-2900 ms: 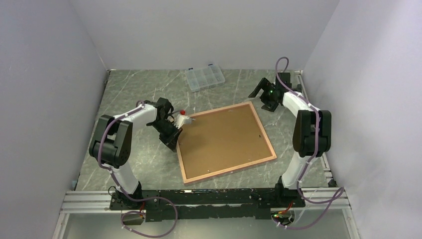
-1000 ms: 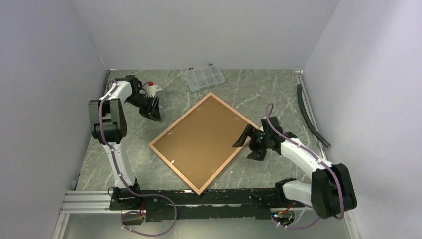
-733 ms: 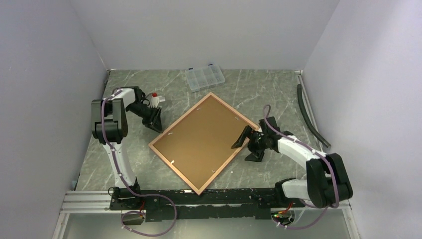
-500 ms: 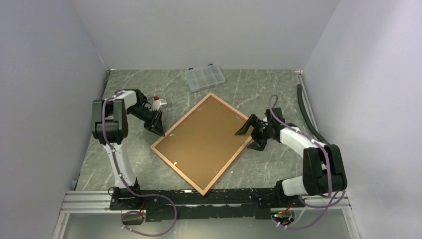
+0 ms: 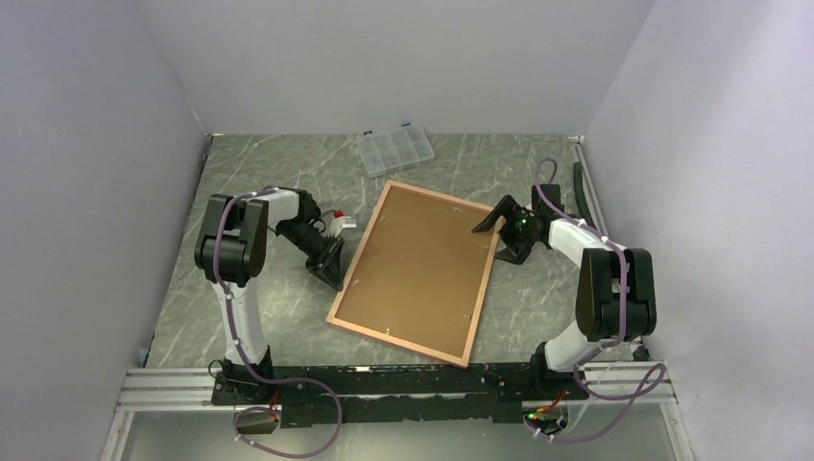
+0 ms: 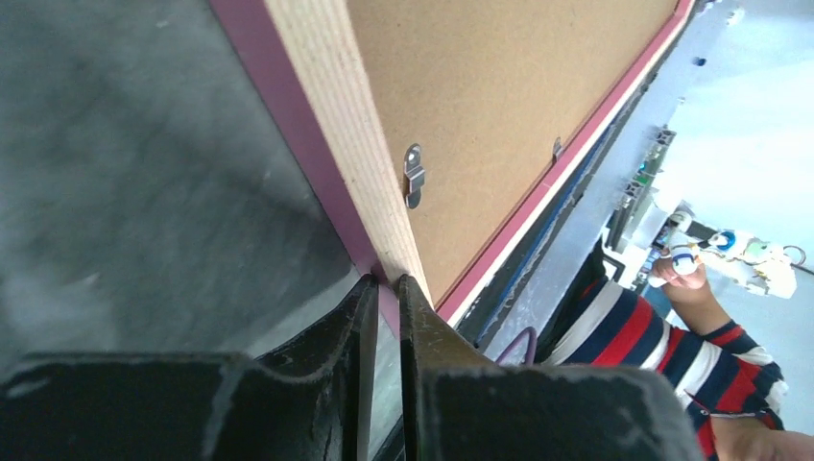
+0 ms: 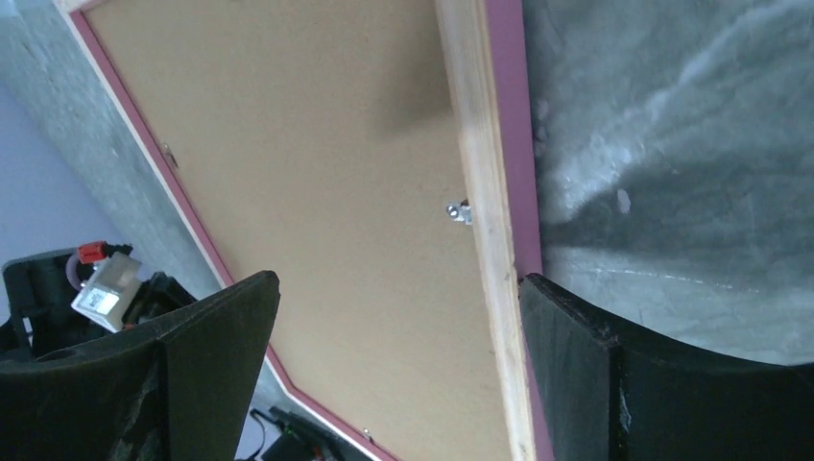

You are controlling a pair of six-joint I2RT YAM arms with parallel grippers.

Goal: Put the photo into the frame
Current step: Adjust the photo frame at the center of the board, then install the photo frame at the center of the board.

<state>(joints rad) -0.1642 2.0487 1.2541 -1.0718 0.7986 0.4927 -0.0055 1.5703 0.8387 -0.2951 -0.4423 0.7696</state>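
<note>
- The frame [image 5: 477, 317] lies back up on the grey marbled table [image 5: 259, 173], in the middle of the overhead view. Its long sides slant from upper right to lower left, and a brown backing board [image 5: 418, 264] fills it.
- My left gripper [image 5: 331, 264] sits at the frame's left long edge, left of centre in the overhead view.
- In the left wrist view my fingers [image 6: 346, 346] are pinched almost together. The pink border runs into the thin slit between them, but they only press against the frame's edge.
- A small metal clip [image 6: 413, 175] sits on the backing board just inside that edge.
- My right gripper [image 5: 499, 235] is at the frame's upper right corner, jaws spread wide and holding nothing.
- In the right wrist view one of its fingers [image 7: 211, 346] is over the backing board at lower left. The other is over the table at lower right, with the wooden edge between them.
- A clear compartment box [image 5: 395, 147] rests at top centre, apart from the frame.
</note>
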